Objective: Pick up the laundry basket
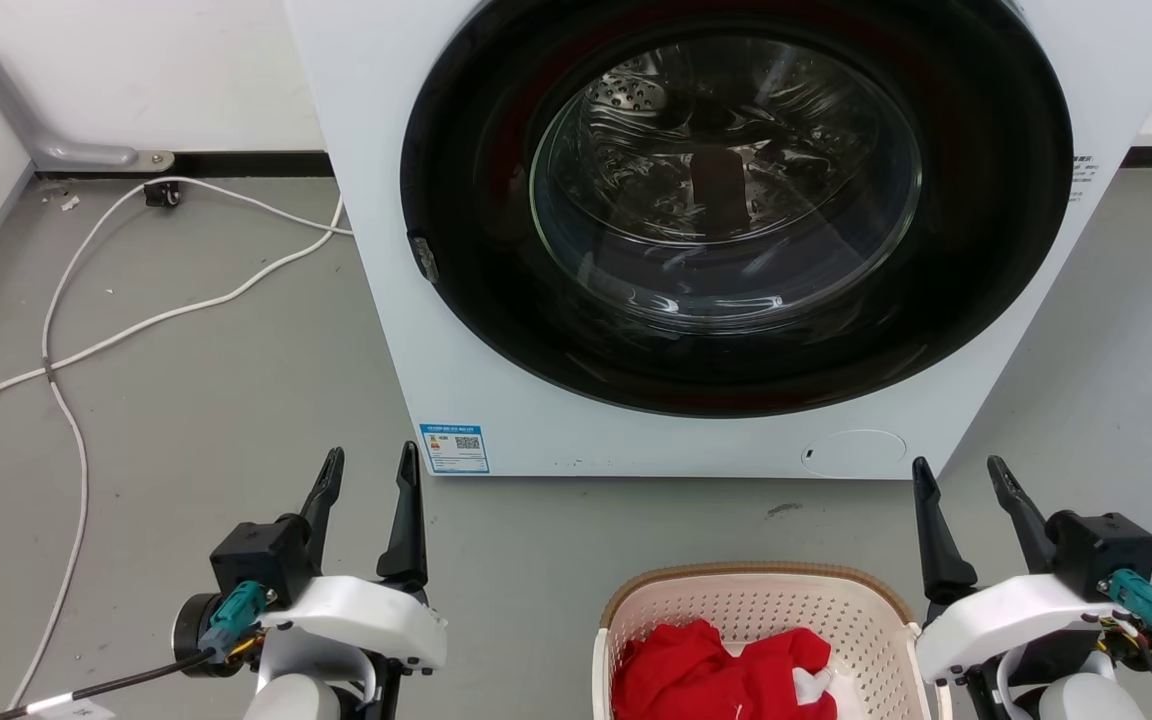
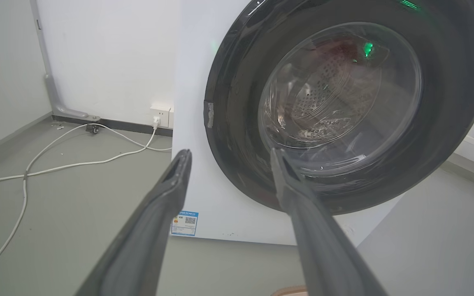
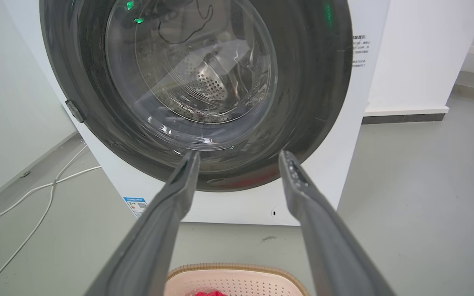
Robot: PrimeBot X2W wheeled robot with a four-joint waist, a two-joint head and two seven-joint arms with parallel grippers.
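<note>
basket: cream perforated plastic laundry basket (image 1: 756,612), bottom centre of frame
handling: probably light, stiff; take by side rims
claws: left claw (image 1: 372,452), right claw (image 1: 958,463) both spread, empty

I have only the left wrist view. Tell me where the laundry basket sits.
Observer: In the head view the laundry basket stands on the floor in front of the washing machine, nearer the right claw than the left claw.
Operator: Report what is in it.
Observer: A red garment, with a white patch showing at its edge.
Operator: Give me the right claw's state.
Observer: Open and holding nothing, its fingers pointing toward the washing machine.
</note>
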